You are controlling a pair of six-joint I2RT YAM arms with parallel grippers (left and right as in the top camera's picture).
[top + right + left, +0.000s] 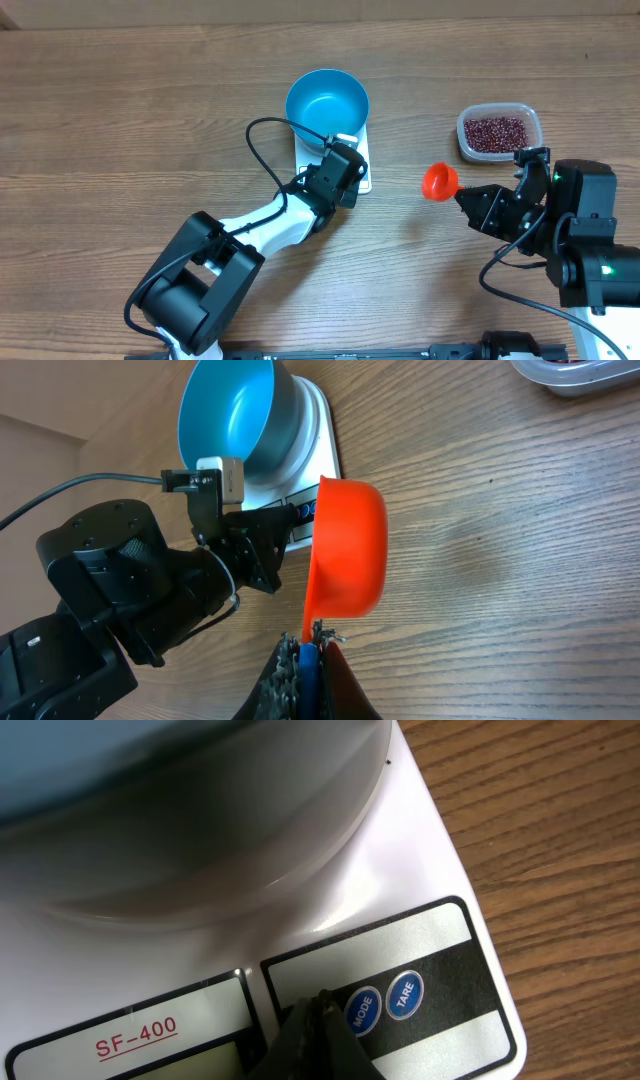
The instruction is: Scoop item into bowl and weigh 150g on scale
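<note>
Left gripper (322,1008): fingers clenched tip to tip with nothing between them. The joined tips are set against the control strip of the scale (440,890), just left of the blue MODE button (361,1012). The TARE button (404,993) lies one place further right. The red SF-400 label (136,1038) is printed to the left of the tips, at the edge of the display window. The grey underside of the bowl (200,820) fills the top of the left wrist view, standing on the scale's round platform. Overhead, the bowl (327,98) sits upright on the far part of the scale (305,162), its light blue inside facing up. The left gripper (345,172) covers the near edge where the buttons are, its arm reaching in from the lower left. Right gripper (308,655): clenched on the handle of the orange scoop (350,550), with a strip of blue showing between the fingers. In the right wrist view the cup hangs off the finger ends, its rounded outside toward the camera. Beyond the cup are the bowl (230,410) and the white corner of the scale (318,420). Overhead, the right gripper (468,196) holds the scoop (438,182) mouth up over bare wood of the table (120,120), to the right of the scale and apart from it. The cup is well clear of the wood. The beans (497,131) lie as a dark red layer in the clear tub (465,130), on the far right of the table, near the scoop and well apart from the bowl.
</note>
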